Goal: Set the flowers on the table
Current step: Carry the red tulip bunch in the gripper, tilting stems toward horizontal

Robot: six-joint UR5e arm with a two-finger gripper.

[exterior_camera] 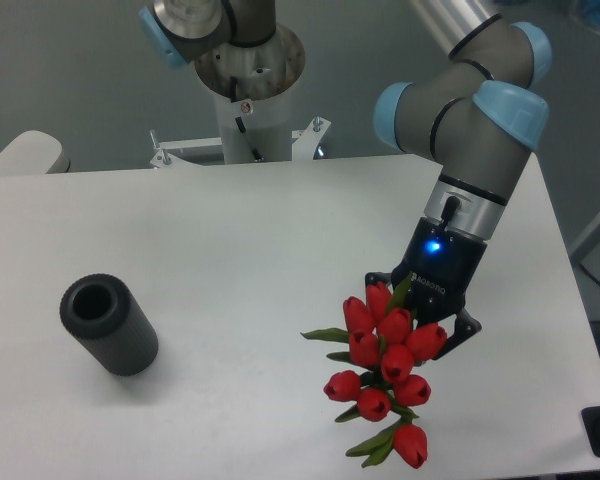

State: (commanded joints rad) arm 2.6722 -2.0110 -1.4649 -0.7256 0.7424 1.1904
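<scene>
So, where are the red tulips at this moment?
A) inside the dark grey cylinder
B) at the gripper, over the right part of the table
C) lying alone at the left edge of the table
B: the tulips hang bunched at the gripper, far right of the dark grey cylinder on the table.

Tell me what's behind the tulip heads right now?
The hand sits behind the flowers. The stems are mostly covered by the blooms.
</scene>
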